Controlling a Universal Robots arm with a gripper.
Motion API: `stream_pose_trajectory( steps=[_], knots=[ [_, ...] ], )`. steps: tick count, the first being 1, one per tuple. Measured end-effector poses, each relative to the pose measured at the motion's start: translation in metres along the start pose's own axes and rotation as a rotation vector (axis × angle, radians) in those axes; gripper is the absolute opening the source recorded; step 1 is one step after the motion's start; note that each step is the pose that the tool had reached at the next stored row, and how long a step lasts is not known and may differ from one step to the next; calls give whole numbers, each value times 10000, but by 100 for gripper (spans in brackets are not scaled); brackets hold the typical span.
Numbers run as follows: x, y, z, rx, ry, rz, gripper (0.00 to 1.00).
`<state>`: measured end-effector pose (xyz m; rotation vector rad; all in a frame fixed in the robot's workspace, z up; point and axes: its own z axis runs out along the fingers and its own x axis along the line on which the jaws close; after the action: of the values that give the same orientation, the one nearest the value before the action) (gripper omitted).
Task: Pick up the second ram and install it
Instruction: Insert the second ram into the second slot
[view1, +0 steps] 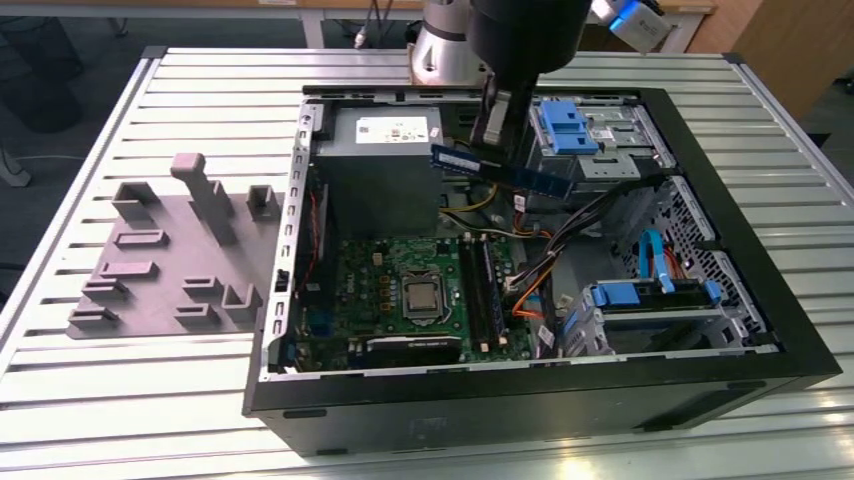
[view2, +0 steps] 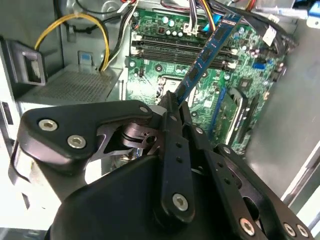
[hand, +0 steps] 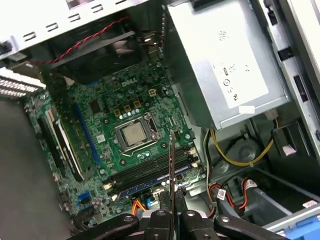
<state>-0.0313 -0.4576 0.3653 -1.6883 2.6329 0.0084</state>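
The second ram (view1: 505, 171) is a slim blue-green stick that hangs level above the open computer case, over the gap between the power supply and the drive cage. My gripper (view1: 491, 135) is shut on the middle part of it from above. In the second wrist view the ram (view2: 207, 52) runs out from the gripper (view2: 175, 104) over the motherboard. In the first wrist view the ram (hand: 171, 165) shows edge-on as a thin line rising from the gripper (hand: 171, 216), above the long black memory slots (hand: 150, 172). Those slots (view1: 481, 290) lie beside the processor socket (view1: 424, 297).
The case's black walls (view1: 747, 250) ring the motherboard. A grey power supply (view1: 380, 160) sits at the back, blue drive cages (view1: 581, 130) and bundled cables (view1: 561, 235) on the exterior view's right. A grey fixture plate with blocks (view1: 174, 260) lies on the slatted table (view1: 200, 100).
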Motion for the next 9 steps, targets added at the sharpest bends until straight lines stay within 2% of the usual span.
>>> stream_pose_trajectory(
  steps=[9],
  knots=[
    [0,0,32,25,6,1630,14]
  ],
)
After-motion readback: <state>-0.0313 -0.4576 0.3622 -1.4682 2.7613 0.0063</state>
